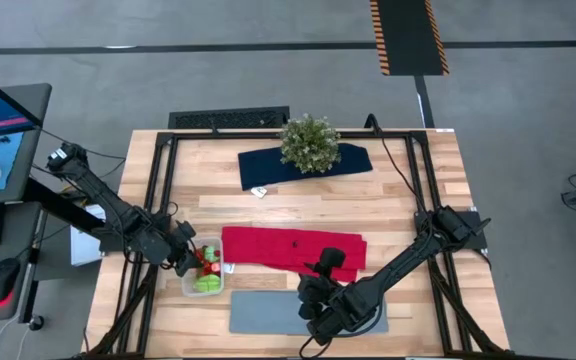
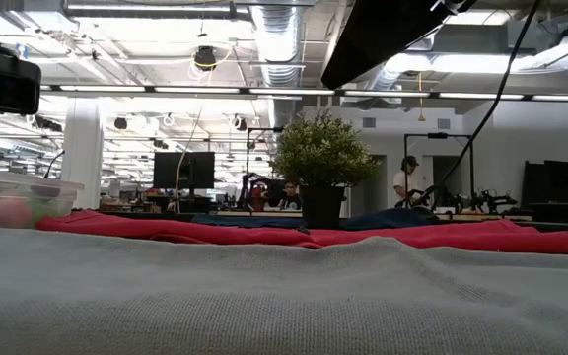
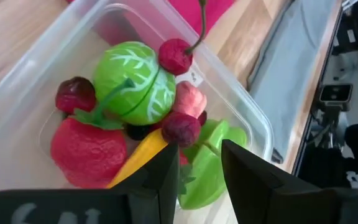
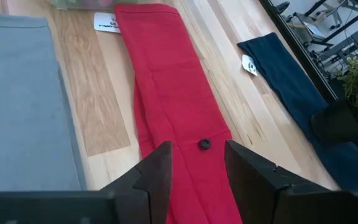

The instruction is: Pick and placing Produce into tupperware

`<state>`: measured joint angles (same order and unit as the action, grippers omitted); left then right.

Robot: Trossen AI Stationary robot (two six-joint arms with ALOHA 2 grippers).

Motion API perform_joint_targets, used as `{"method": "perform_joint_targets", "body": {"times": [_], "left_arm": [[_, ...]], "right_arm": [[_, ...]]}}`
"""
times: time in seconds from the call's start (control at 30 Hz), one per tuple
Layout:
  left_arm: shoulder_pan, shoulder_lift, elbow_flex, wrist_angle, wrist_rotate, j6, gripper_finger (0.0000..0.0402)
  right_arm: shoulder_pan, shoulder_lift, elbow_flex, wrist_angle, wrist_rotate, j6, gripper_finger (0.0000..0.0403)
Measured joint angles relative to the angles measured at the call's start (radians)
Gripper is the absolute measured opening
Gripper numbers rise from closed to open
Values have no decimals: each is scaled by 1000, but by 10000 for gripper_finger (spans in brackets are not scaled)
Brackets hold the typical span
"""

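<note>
Right now I have my left hand [image 3: 197, 171] poised directly over the tupperware [image 1: 204, 269], which sits on the table [image 1: 408, 210] just beside the left end of the red cloth [image 1: 293, 249]. Its fingers are parted with nothing between them; the gap looks straight down onto the pile of produce [image 3: 135, 118] inside the clear container. I can pick out a green cabbage [image 3: 135, 81], cherries [image 3: 176, 56], a red strawberry [image 3: 82, 149], something yellow and some green pieces, all inside the container's walls.

The relation I care about is on the other side. A small dark berry [image 4: 204, 144] lies on the red cloth, and my right hand [image 4: 197, 165] is lined up with it: in the right wrist view the berry sits just ahead of the gap between the two fingers, which stand apart and hold nothing. From above I see the same dark spot [image 1: 293, 243] near the middle of the cloth, with the right hand [image 1: 326, 263] close by and the left hand [image 1: 186, 258] farther away. It is round, so no long axis to align with.

I judge the right arm is the one to take it, then carry it leftward along the cloth to the container.
</note>
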<state>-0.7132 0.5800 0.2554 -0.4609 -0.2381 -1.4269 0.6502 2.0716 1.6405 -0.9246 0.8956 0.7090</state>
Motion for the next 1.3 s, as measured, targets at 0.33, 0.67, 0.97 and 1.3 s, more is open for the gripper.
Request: {"method": "perform_joint_targets", "body": {"times": [0.33,0.67,0.97,1.3], "left_arm": [[0,0,0,72,-144,160,110],[0,11,0,473,-428,580,110],[1,91,0,816,-805,873,110],[48,238,0,1002,-775,1002,110]], "right_arm": [[-30,0,-22,18,4,-7,170],[-151,2,-143,92,-6,-55,164],[-237,12,-143,255,-123,-194,154],[-272,10,-143,375,-461,-548,84]]}}
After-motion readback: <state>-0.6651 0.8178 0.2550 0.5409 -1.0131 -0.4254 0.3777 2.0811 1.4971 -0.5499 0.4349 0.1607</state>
